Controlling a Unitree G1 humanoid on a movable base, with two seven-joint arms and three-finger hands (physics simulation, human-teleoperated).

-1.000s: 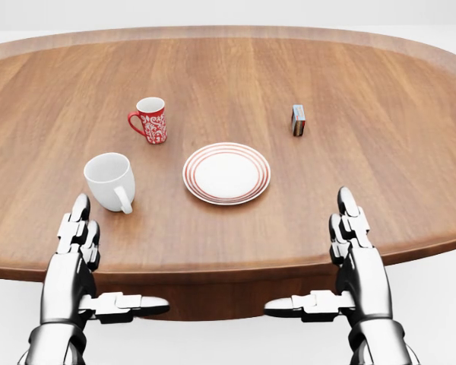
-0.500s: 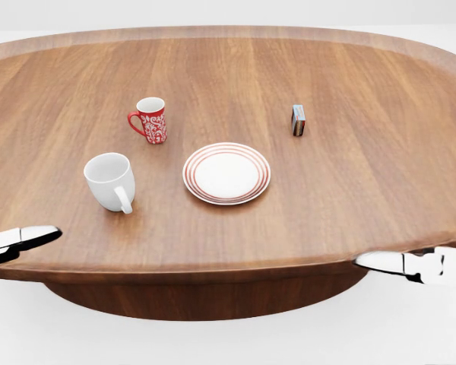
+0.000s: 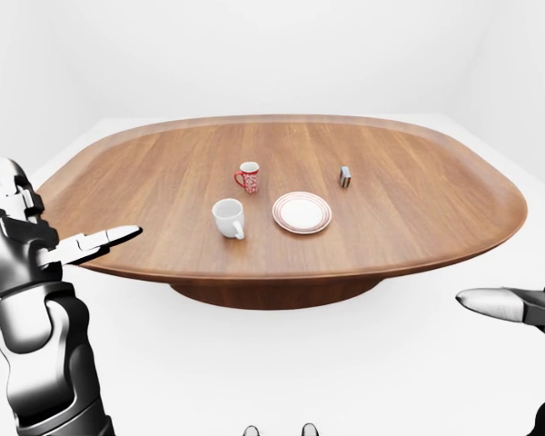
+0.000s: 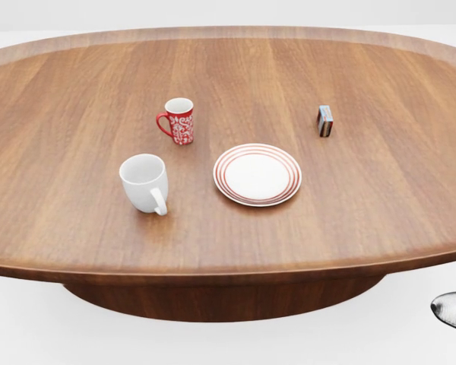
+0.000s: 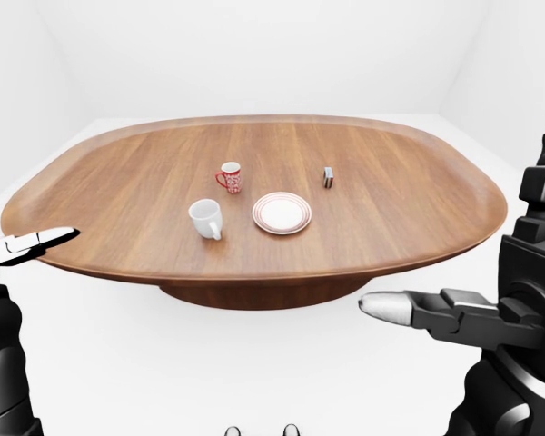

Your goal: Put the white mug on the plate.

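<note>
Super clean sim render, bright and even, no obvious single light source. Shadows are faint: just a soft smudge under the white mug (image 4: 144, 182) and the plate (image 4: 257, 174), darker under the table (image 4: 365, 220) around its base. Zero blur or noise. Slight wide-angle stretch in both eye views toward the edges, away from the table.

Right hand (image 5: 490, 313) cropped; small box (image 4: 325, 121) label illegible.
</note>
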